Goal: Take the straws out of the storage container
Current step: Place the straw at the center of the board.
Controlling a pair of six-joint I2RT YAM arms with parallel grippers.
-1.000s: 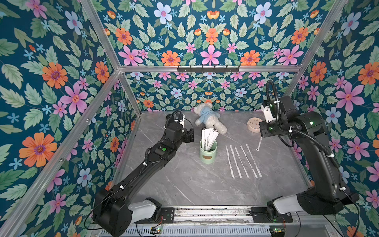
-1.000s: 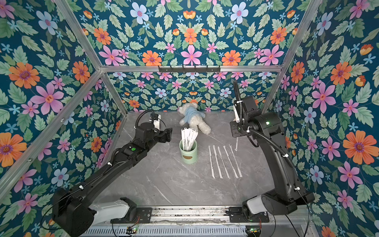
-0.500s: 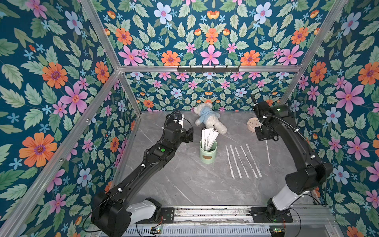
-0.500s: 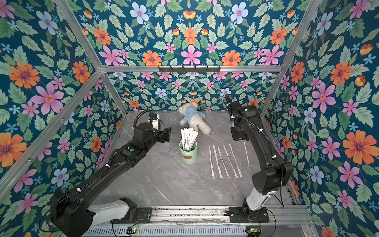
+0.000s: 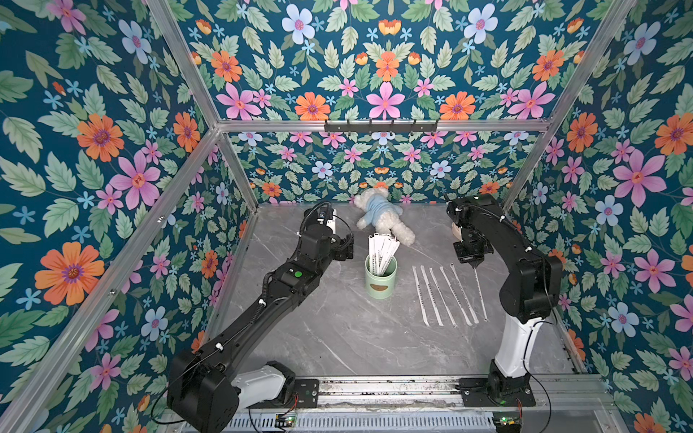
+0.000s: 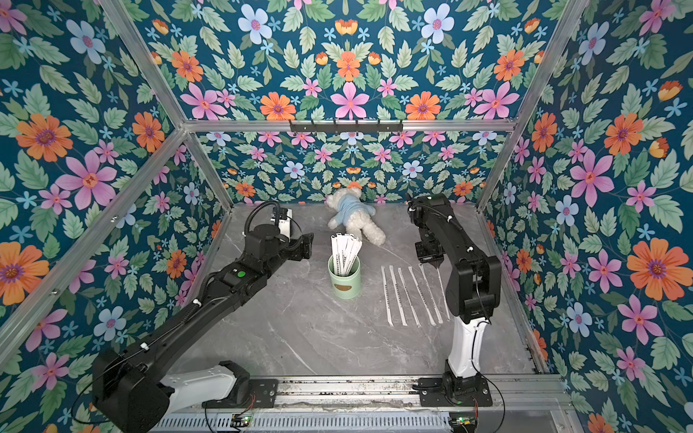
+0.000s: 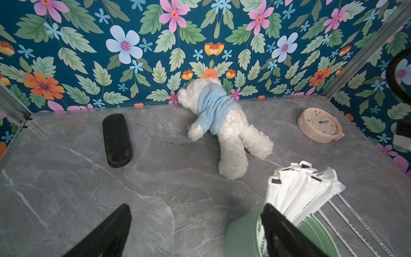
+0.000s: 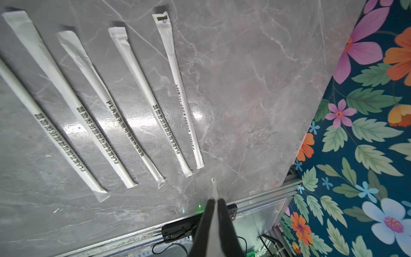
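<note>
The mint-green storage container (image 5: 380, 282) (image 6: 347, 284) stands mid-table with a bundle of white wrapped straws (image 5: 380, 249) (image 7: 300, 191) sticking up from it. Several more straws (image 5: 442, 296) (image 8: 124, 104) lie in a row to its right. My right gripper (image 5: 474, 262) (image 8: 214, 201) is shut on one straw (image 5: 480, 294) that hangs down at the row's right end; whether its lower end touches the table I cannot tell. My left gripper (image 5: 350, 249) (image 7: 195, 222) stands open just left of the container (image 7: 242, 235), up clear of its rim and with nothing held.
A white teddy bear in a blue shirt (image 5: 382, 221) lies near the back wall. A pinkish clock (image 7: 319, 124) sits at the back right, a black case (image 7: 116, 140) at the back left. An aluminium rail (image 5: 375, 388) runs along the table's front edge.
My right arm has swung down from the back right, bringing the held straw to the right end of the row. The left arm has not moved.
</note>
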